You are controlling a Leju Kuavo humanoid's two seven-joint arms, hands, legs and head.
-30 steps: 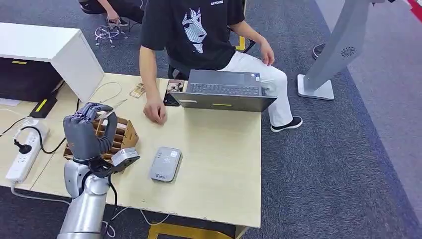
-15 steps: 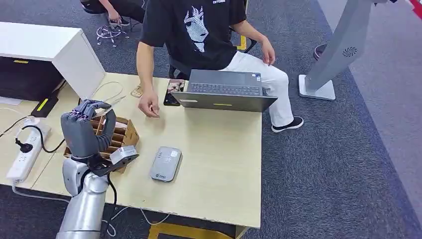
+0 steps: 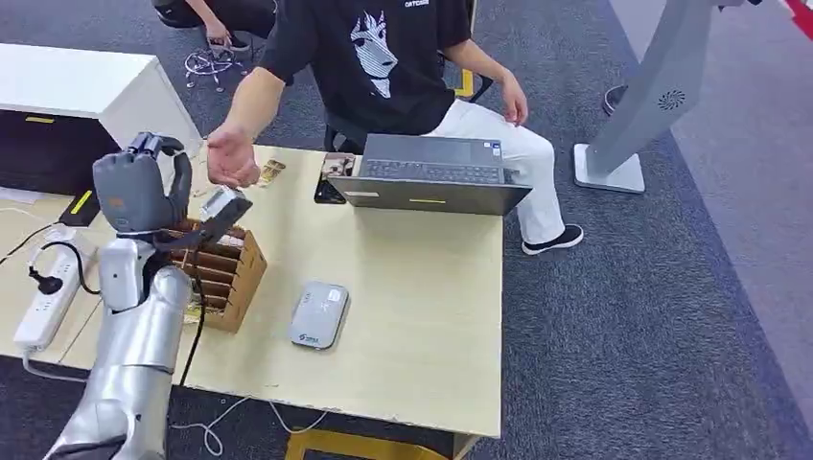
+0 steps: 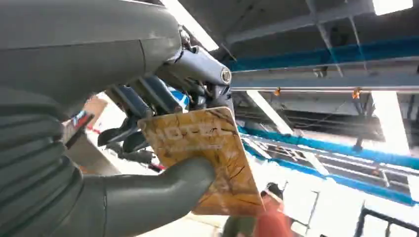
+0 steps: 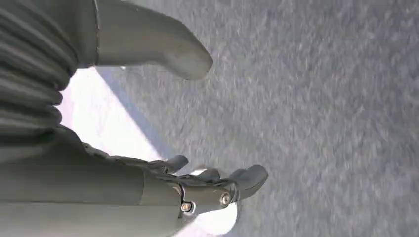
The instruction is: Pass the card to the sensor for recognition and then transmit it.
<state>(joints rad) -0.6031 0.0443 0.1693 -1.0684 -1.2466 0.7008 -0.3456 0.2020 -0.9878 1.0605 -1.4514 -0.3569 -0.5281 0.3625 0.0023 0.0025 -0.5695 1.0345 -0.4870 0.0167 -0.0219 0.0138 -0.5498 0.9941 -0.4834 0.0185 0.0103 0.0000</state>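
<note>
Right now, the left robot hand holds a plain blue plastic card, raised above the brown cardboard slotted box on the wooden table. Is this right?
Not quite: the card is yellow-orange and marbled, as the left wrist view shows. The left robot hand does hold it above the brown cardboard slotted box.

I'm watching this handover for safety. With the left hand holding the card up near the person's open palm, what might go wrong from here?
1. The left hand grips the card by one edge under its thumb, so it may slip before the person's hand takes it.
2. The two hands are close together, so the fingers might bump.
3. A dropped card might land in the cardboard box below, short of the sensor.
</note>
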